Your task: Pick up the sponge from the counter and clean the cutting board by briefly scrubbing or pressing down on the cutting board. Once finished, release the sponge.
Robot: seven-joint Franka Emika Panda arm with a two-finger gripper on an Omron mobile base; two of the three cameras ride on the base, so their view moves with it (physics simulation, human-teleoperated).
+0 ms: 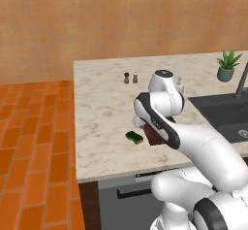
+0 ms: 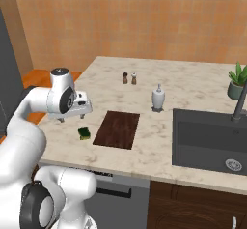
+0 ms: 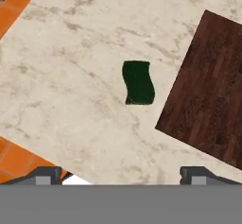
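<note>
Beside the cutting board [image 3: 208, 90] our spread gripper [image 3: 121, 173] hangs over the sponge [image 3: 138, 82], where a skewed descent could nudge it onto the wood.

The counter [image 2: 159, 90] is bearing the sponge [image 2: 84, 133] just beside the cutting board [image 2: 117, 129], two shakers [image 2: 129, 78], a soap dispenser [image 2: 158, 97] and a potted plant [image 2: 238, 81].

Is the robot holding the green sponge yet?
No. The small dark green sponge lies flat on the beige marble counter, beside the dark brown cutting board; the open jaws hover above.
</note>
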